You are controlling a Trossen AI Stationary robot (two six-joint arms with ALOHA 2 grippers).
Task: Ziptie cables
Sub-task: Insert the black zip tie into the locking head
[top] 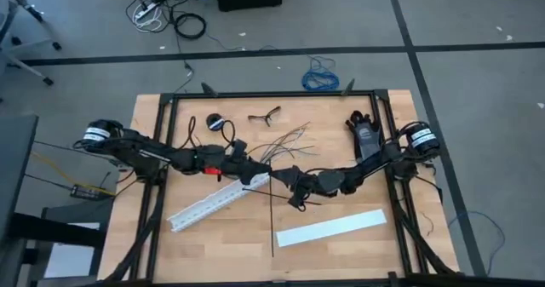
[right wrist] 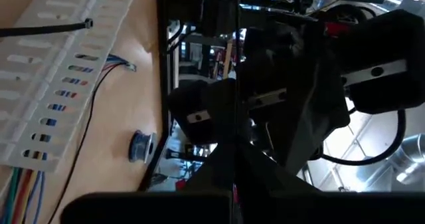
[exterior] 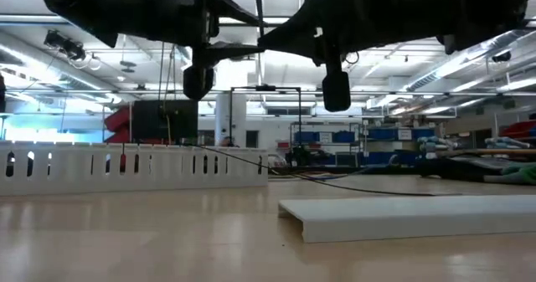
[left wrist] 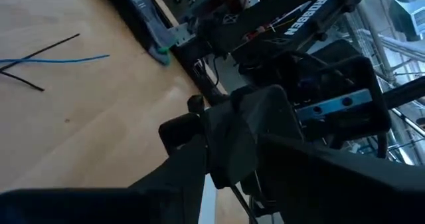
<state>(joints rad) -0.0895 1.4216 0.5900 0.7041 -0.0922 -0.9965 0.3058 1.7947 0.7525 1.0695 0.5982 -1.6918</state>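
Both claws, left claw (top: pixel 247 169) and right claw (top: pixel 288 178), meeting mid-table over the slotted strip (top: pixel 217 203); can't tell open or clamped. Loose cables (top: pixel 285 140) fanned out nearby, so could easily snag or slip free.

The cables (top: pixel 285 140), thin grey, purplish and dark wires, lie splayed loosely on the worktop (top: pixel 341 261), just beyond the left hand (top: pixel 252 169).
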